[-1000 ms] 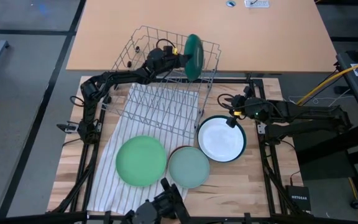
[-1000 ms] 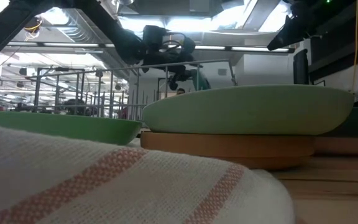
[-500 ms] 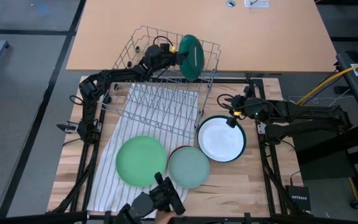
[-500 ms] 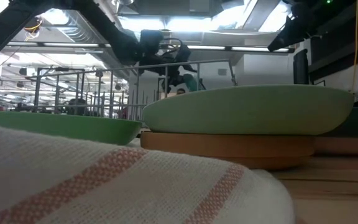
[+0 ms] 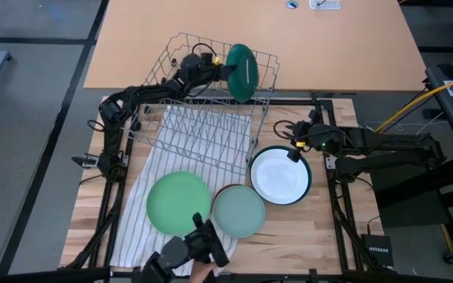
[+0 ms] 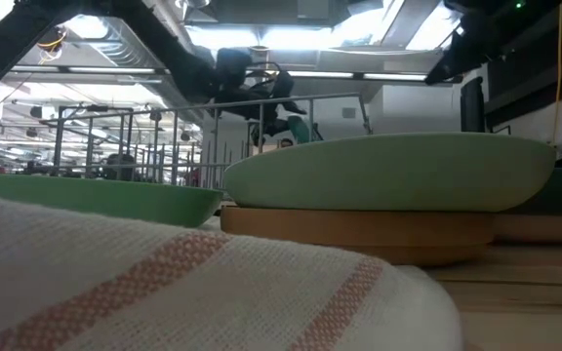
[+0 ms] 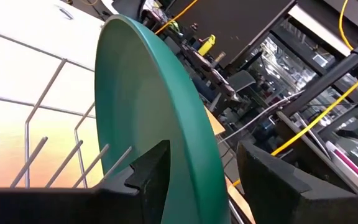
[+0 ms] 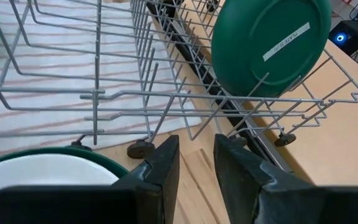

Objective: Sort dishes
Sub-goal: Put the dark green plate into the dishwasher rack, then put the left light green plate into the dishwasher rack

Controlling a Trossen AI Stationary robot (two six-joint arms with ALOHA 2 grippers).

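Note:
A dark green plate [image 5: 243, 71] stands on edge in the far right end of the grey wire rack [image 5: 203, 134], leaning on the rack's wires. My left gripper [image 5: 217, 67] is open beside it. In the left wrist view the plate's rim [image 7: 191, 124] runs between the two fingers [image 7: 148, 180], with a gap on one side. My right gripper [image 5: 292, 128] is open and empty above the far rim of the white plate with a dark rim [image 5: 280, 174]. A light green plate [image 5: 178, 203] lies on the striped cloth [image 5: 144, 196]. A pale mint plate [image 5: 239, 211] lies on a brown plate [image 6: 359, 234]. My left gripper's open fingers stand on either side of the dark green plate's rim [image 7: 197, 162], coming level from the table's left. One finger lies close to the plate's face, and I cannot tell whether it touches. The plate stands in the rack's wires.
The rack lies on the striped cloth and reaches over the table's far edge. A dark device [image 5: 187, 250] with a person's fingers [image 5: 204, 272] shows at the near edge. Bare wood lies near the right front corner [image 5: 305, 236].
My left gripper has drawn back a little toward the table's left, away from the dark green plate. The plate, edge-on before, now shows more of its face and leans in the rack. The dark device at the near edge has moved left.

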